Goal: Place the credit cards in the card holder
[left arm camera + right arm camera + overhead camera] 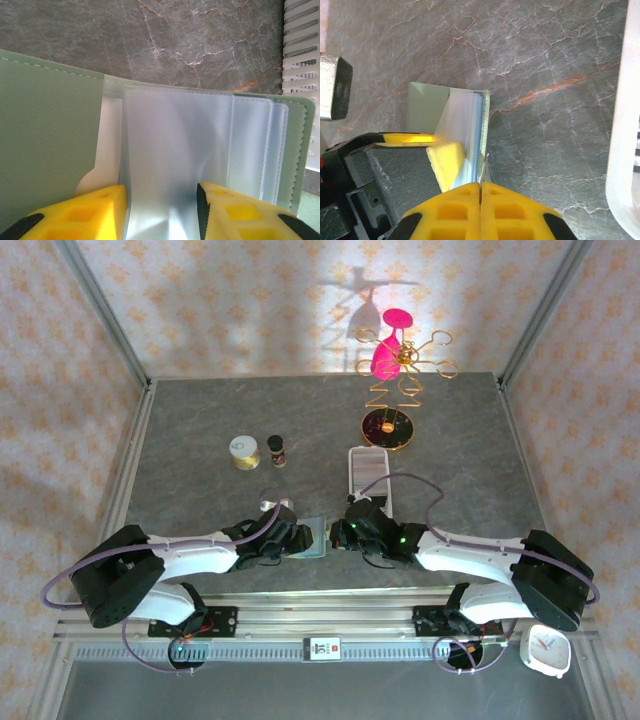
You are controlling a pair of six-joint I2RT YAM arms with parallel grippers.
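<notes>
Grey veined stone makes up the table [190, 415], and at its left the left arm [190, 558] reaches in from the near edge toward the middle. Farther back, left of centre, a small gold tin [244, 451] stands just beside a dark little bottle [277, 450]. The left gripper [288, 537] sits low at the near middle, against the left side of the card holder [316, 537], which lies opened on the table between the two grippers. From the left wrist, this gripper [160, 189] has its yellow fingers [82, 212] parted to a middling width. A clear plastic sleeve [175, 150] of the card holder [47, 130] rises in the gap; whether the pads press on it I cannot tell. The sage-green cover spreads to the left of the sleeves, and a green stitched edge shows at the right. The right gripper [350, 529] meets the holder's right side. From the right wrist, this gripper [480, 184] has its fingers closed tight on a thin card, seen edge-on beside the card holder's right edge. Just beyond the right gripper a long white perforated tray [366, 470] lies running away from the arms. Farther back and right, a gold wire stand [388, 428] carries something bright pink. At the near right corner, off the stone, sits a small white clock [546, 650].
</notes>
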